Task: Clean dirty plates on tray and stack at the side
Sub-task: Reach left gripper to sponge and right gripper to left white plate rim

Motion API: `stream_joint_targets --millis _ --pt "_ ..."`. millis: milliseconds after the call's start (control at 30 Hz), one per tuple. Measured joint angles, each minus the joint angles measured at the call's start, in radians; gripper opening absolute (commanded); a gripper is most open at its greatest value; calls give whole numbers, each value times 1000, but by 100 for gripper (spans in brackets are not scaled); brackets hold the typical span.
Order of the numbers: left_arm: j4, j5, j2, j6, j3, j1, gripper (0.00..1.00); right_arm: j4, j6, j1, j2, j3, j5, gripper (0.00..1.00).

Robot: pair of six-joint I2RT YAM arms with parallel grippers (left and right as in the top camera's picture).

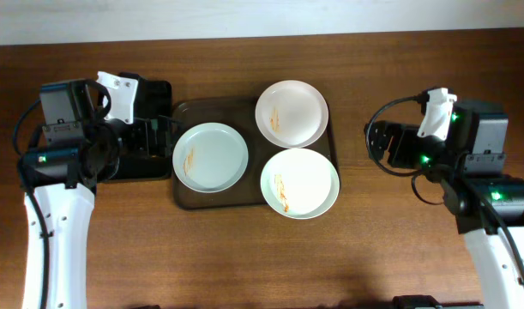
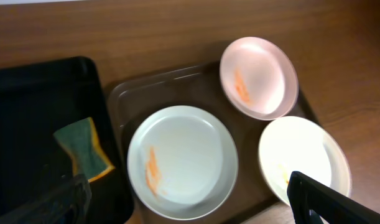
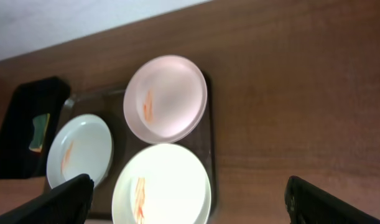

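I've got three smeared plates (image 1: 210, 157) sitting on the tray (image 1: 193, 196) at its 9, 1 and 5 o'clock, black tray (image 1: 159, 90) with sponge (image 2: 83, 148) off 9, left gripper (image 2: 188, 180) and right gripper (image 3: 190, 182) both spread wide, empty.

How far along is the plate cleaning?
Done: nothing; no plate is stacked beside the tray. In hand: nothing; left jaws and right jaws stand open and empty, the sponge lies in the black tray. Left: wipe the left plate, far plate and near plate, all smeared orange, then stack them.
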Motion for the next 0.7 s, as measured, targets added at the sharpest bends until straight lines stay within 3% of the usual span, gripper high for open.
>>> stream_joint_targets --millis 233,500,700 --pt "-2 40 0 0 1 0 99 73 5 11 124 2 -103 98" --pt "-1 -105 42 -8 7 11 99 276 131 248 381 42 -126 100" --pt "-3 -167 177 -39 39 93 99 240 179 381 646 255 -97 79"
